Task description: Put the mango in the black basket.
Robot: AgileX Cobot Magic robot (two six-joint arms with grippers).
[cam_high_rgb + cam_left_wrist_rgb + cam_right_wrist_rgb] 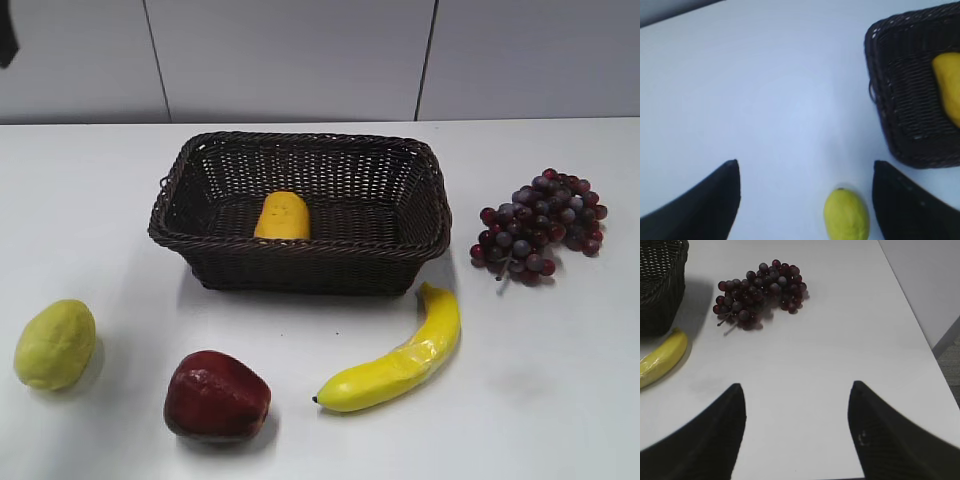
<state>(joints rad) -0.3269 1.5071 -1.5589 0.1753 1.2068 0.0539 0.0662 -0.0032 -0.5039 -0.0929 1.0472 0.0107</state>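
The mango already lies inside the black basket, so I judge the job done; best I keep clear. My left gripper and right gripper gape wide, holding nothing. Banana, grapes, apple and a pale lumpy fruit ring the basket, blocking nothing.

white table, black basket, banana, grapes
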